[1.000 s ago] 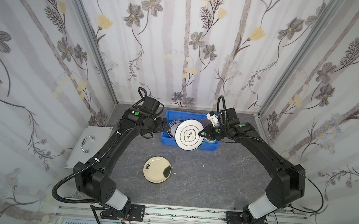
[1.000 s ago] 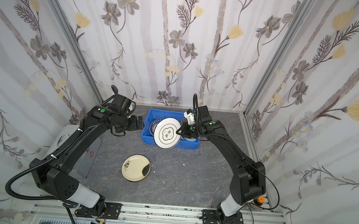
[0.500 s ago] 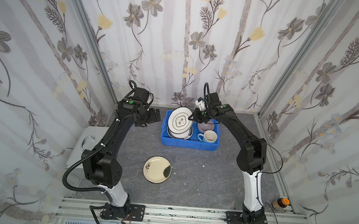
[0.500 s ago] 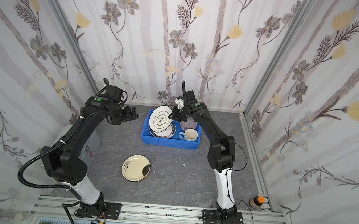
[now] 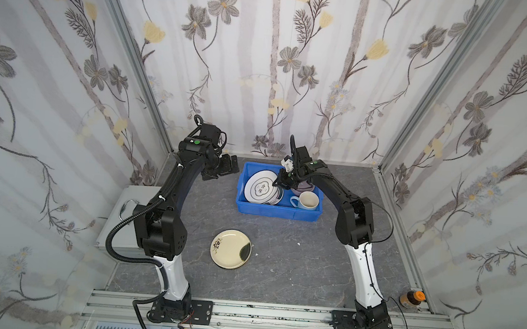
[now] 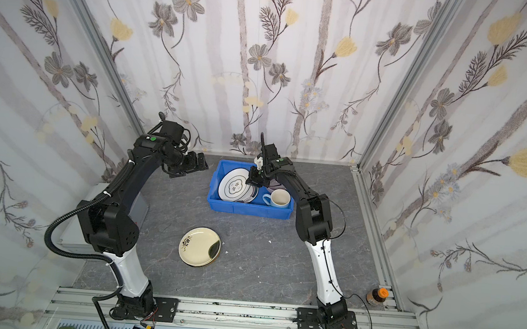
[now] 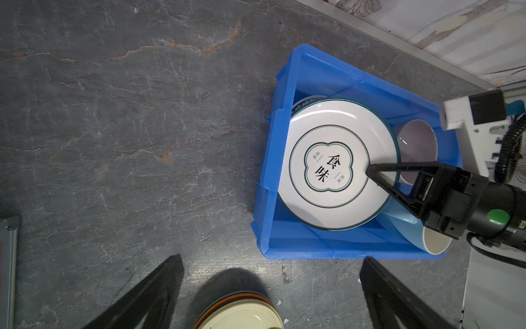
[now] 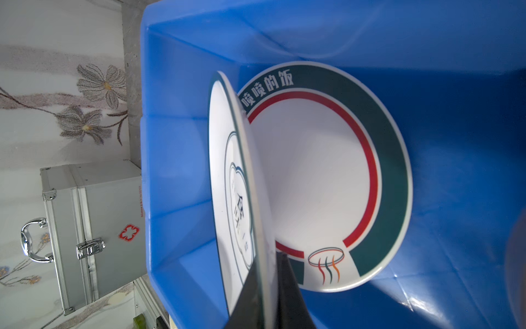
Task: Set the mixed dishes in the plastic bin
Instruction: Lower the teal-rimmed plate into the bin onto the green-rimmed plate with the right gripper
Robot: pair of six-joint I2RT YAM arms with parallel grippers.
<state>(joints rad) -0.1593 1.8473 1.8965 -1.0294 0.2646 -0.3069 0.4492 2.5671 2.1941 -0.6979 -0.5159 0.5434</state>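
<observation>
1. Top views: right claw (image 5: 281, 182) clamped on rim of white dark-rimmed round plate (image 5: 262, 189), tilted inside bright blue rectangular plastic bin (image 5: 277, 213). Cream round plate with dark flower (image 5: 230, 249) waiting on grey worktop (image 5: 280, 263).
2. Left wrist: left claw (image 7: 271, 257) spread wide, empty, parked beside bin.
3. Right wrist: edge pinch keeps plate angled over flat teal-banded round plate (image 8: 384, 171), probably for lowering onto it.

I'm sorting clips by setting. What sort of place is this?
Probably a robot test cell: two arms bolted to an aluminium rail, floral-papered walls boxing in a stone-look table.
</observation>
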